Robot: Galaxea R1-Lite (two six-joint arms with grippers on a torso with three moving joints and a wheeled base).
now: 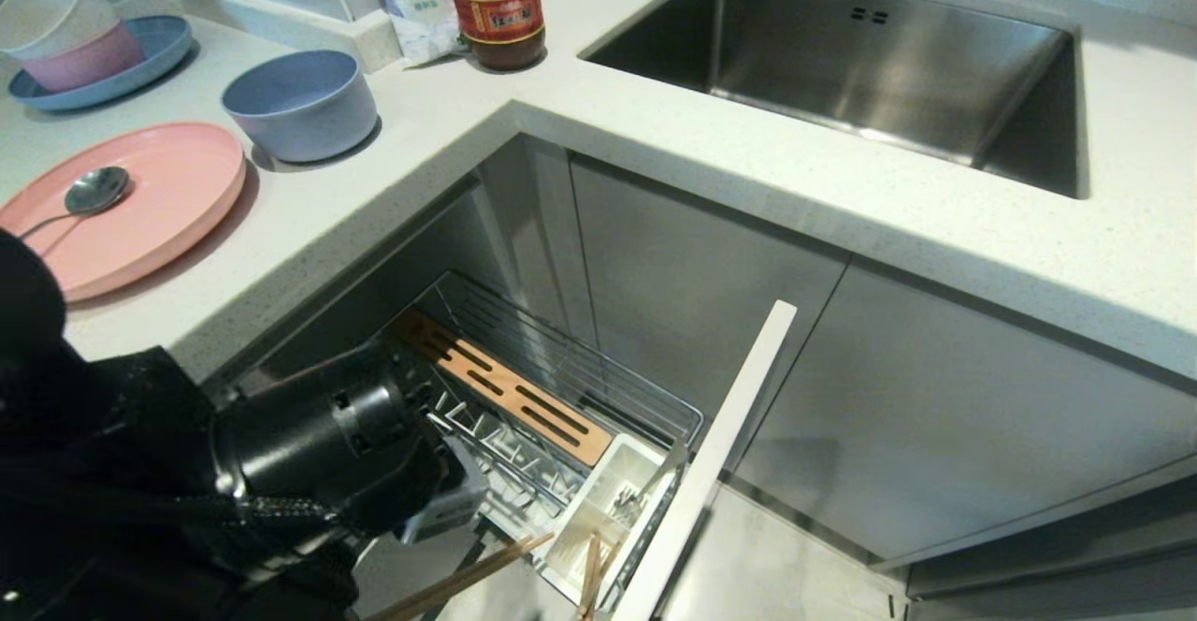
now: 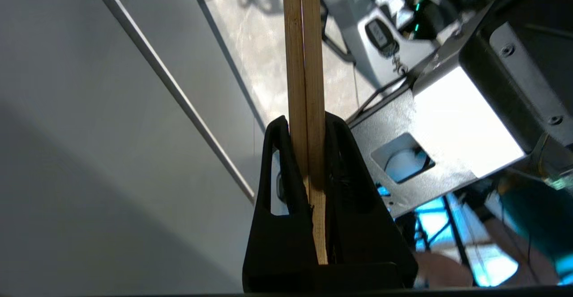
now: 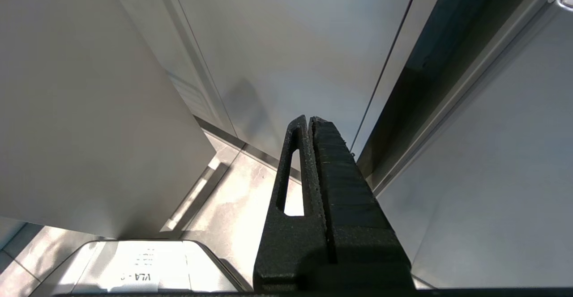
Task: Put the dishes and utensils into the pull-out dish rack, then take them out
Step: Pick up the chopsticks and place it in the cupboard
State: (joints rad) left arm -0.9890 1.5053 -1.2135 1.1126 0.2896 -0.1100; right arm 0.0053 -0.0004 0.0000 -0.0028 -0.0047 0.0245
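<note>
While left gripper (image 2: 306, 154) clamps the 2 chopsticks (image 2: 305, 64), utensil cup (image 1: 612, 499) sits just beyond, at the rack's front corner.

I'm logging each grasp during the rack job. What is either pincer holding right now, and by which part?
The left pincer is shut on the pair of chopsticks, near one end. The right pincer is shut and holds nothing.

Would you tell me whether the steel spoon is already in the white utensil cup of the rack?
No, the spoon lies on the pink plate up on the counter, apart from the utensil cup.
</note>
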